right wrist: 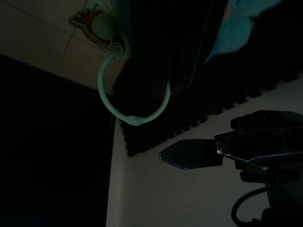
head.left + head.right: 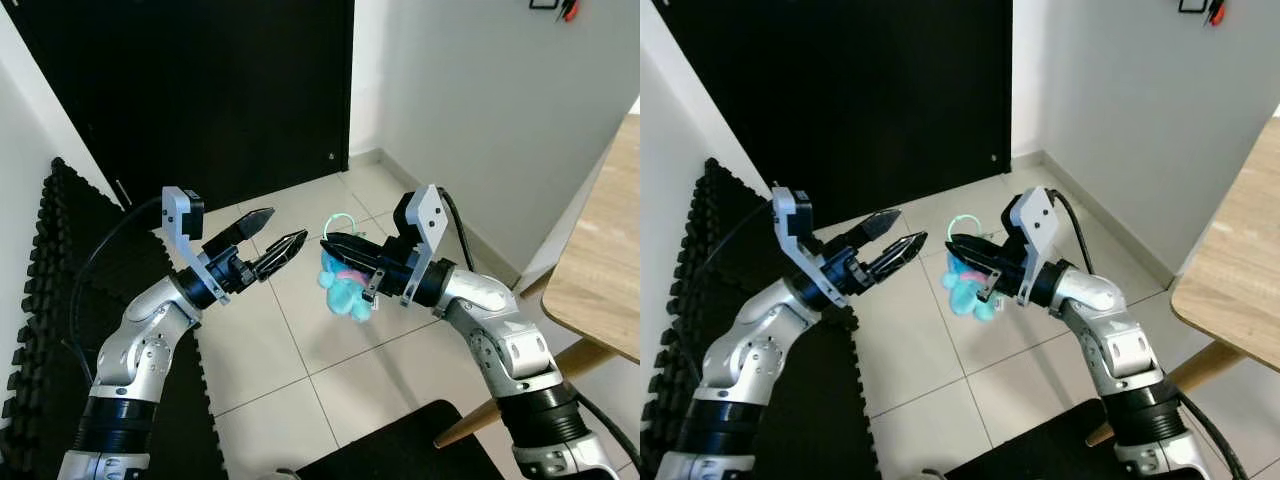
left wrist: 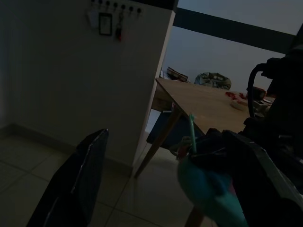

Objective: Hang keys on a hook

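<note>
My right gripper [image 2: 332,243] is shut on a pale green key ring [image 2: 341,219] held at chest height over the tiled floor. A fluffy teal and pink plush charm [image 2: 346,291] hangs below the ring. In the right wrist view the ring [image 1: 134,119] loops out from the closed fingers [image 1: 173,56]. My left gripper [image 2: 287,226] is open and points at the ring from a short way off, not touching it. The hook rack [image 3: 116,6] sits high on the white wall, with a small red item [image 3: 119,33] hanging from it.
A black door [image 2: 200,90] fills the back. Black foam mats [image 2: 50,290] line the floor on the left. A wooden table [image 2: 600,270] with slanted legs stands on the right. A dark mat [image 2: 400,450] lies near my feet.
</note>
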{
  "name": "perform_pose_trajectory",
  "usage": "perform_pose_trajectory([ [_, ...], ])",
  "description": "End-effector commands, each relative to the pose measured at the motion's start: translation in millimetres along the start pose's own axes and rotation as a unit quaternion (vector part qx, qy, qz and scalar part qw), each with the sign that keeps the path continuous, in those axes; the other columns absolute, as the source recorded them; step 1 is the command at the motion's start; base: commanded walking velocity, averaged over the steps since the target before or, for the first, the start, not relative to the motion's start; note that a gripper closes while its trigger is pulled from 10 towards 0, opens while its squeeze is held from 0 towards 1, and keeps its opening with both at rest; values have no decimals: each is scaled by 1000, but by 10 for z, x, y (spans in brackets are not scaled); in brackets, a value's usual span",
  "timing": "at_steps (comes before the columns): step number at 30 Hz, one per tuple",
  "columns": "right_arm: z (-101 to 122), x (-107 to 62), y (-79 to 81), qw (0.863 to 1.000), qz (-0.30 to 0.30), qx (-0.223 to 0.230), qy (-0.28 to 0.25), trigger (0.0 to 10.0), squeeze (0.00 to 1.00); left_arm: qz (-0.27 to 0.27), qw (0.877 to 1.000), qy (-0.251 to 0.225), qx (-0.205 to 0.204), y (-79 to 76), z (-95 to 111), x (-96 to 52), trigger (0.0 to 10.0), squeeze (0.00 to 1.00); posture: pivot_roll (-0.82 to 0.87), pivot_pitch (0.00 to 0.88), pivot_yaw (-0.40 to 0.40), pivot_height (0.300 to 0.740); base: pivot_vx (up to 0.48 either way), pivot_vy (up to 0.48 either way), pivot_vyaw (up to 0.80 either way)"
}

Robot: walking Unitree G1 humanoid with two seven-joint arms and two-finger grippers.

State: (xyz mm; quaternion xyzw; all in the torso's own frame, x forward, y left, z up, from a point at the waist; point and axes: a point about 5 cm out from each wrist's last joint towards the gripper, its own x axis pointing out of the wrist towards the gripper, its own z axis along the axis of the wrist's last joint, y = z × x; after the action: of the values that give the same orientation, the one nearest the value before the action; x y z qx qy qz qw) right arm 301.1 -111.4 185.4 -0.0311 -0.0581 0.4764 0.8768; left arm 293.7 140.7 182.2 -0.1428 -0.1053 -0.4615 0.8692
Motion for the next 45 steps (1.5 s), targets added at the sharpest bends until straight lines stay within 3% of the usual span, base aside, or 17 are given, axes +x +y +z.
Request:
perform_pose_trajectory([
  [1, -8, 43, 16, 1000, 5, -7, 1, 10000, 0, -3, 1000, 2, -1, -13, -39, 33, 10000, 0, -87, 0, 66, 740, 0, 0, 0],
  [17, -68, 138, 84, 1000, 14, -12, 1, 10000, 0, -4, 999, -11, -31, -41, -128, 66, 10000, 0, -91, 0, 77, 740, 88, 0, 0],
  [33, -35, 118, 25, 1000, -10, -18, -9, 10000, 0, -2, 1000, -13, -19, -9, -92, 27, 10000, 0, -93, 0, 84, 740, 318, 0, 0],
  [45, -35, 98, -4, 999, -23, -23, -8, 10000, 0, 19, 1000, -14, -8, 105, -34, -64, 10000, 0, -103, 0, 86, 740, 346, 0, 0],
])
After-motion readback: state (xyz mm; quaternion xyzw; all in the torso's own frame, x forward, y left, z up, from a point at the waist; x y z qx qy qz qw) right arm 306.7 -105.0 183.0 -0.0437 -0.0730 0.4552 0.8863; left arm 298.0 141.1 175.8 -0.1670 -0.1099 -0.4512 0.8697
